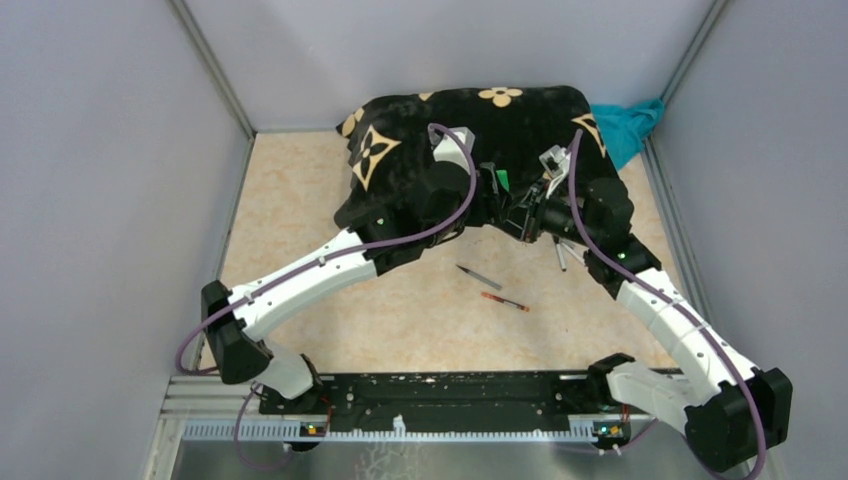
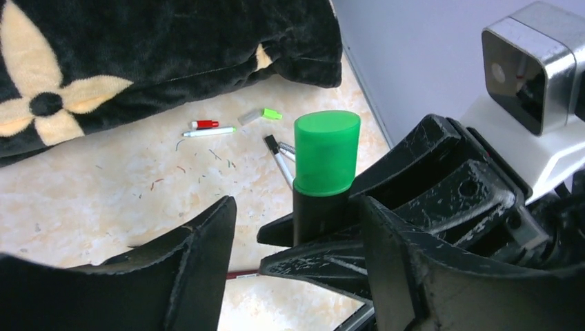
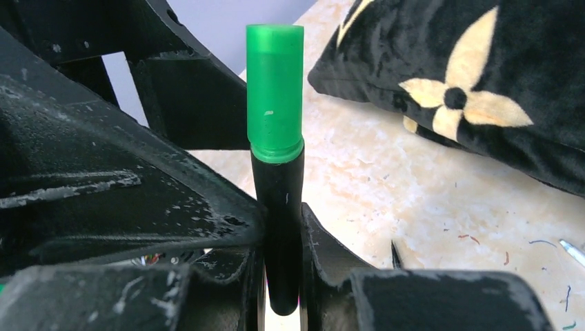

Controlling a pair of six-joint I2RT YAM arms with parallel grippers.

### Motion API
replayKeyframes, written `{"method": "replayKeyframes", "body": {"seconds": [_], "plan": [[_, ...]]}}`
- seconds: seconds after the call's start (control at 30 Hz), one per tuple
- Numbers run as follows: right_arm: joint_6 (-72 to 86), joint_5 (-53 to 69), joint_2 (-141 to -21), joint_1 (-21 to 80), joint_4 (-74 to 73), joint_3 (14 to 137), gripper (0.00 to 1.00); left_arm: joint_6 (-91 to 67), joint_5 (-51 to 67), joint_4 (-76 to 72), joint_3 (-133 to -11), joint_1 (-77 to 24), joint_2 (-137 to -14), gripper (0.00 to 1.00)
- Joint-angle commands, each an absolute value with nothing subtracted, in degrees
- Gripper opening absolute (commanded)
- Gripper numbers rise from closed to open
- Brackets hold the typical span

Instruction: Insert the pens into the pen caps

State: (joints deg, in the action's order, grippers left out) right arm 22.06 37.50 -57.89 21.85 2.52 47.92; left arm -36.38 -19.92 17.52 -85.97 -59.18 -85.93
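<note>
Marker [image 3: 277, 207], black with a green cap [image 3: 274, 83] seated on its end, stands upright above the bench [image 1: 400, 320]. It is toward twelve o'clock from the bench's middle, just in front of a black blanket [image 1: 440, 140] with cream flowers.

On the left, the left hand [image 2: 295, 207] has its fingers [image 2: 200, 255] spread apart. They stand at nine and three o'clock of the marker, and neither touches it. On the right, the right hand [image 3: 283, 234] is clamped on the black barrel below the cap.

At six o'clock from the hands, a grey pen [image 1: 478, 277] and a red pen [image 1: 504, 301] lie loose near the bench's middle, close together but apart.

In the left wrist view, a red cap [image 2: 205, 124] lies just beside a white pen [image 2: 210, 132] by the blanket's edge, at ten o'clock from the marker. A black-tipped pen [image 2: 278, 160] lies just behind the marker.

A teal cloth [image 1: 630, 125] is bunched in the far corner at two o'clock.
</note>
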Motion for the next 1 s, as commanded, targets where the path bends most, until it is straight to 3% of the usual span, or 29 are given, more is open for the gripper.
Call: {"method": "replayKeyframes", "body": {"seconds": [0.0,0.33,0.6,0.97], "plan": [[21.1,43.0,-55.3,20.2,8.5,47.1,0.0,-30.6,-17.0,12.5,-81.3,-60.0,-79.7,0.75],[21.4,57.2,-52.3,16.1,13.2,44.1,0.0,-11.6,1.5,-8.3,-69.6,-58.3,-65.6,0.98],[19.2,67.0,-49.7,14.9,15.5,42.2,0.0,-35.5,34.8,-34.7,-60.5,-42.2,-67.9,0.99],[17.8,71.5,-49.6,14.9,14.5,41.7,0.0,-40.8,45.4,-45.4,-64.0,-42.6,-78.5,0.73]]}}
